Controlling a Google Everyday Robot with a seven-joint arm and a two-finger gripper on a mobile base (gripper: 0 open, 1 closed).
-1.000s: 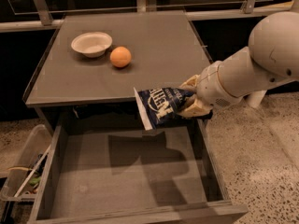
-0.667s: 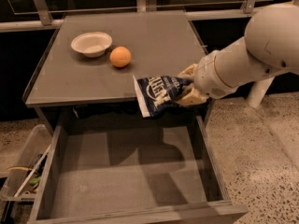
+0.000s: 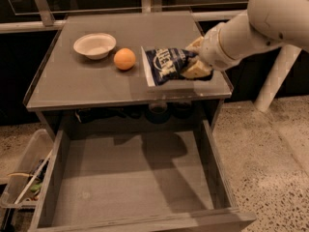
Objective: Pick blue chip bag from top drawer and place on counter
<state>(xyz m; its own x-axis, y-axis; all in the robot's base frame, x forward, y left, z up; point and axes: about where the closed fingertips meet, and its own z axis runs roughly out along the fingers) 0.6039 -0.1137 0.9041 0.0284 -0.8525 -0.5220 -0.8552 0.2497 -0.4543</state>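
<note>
Above the counter (image 3: pixel 82 83), half-hidden end effector (image 3: pixel 194 61) clasps blue chip bag (image 3: pixel 166 65).

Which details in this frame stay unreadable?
Camera view:
- Chip bag, gripped by the end effector above the counter: contact with the counter is unclear.
- Bag lettering: too creased to read.
- Dark shapes behind the drawer: in shadow.
- Bin: cut off by the left edge.

our gripper (image 3: pixel 194 65), smooth tan plastic, above the right of the matt grey counter (image 3: pixel 87 86), pinches the crinkled glossy blue chip bag (image 3: pixel 165 65); we read the top drawer (image 3: pixel 120 180) as grainy wood.
</note>
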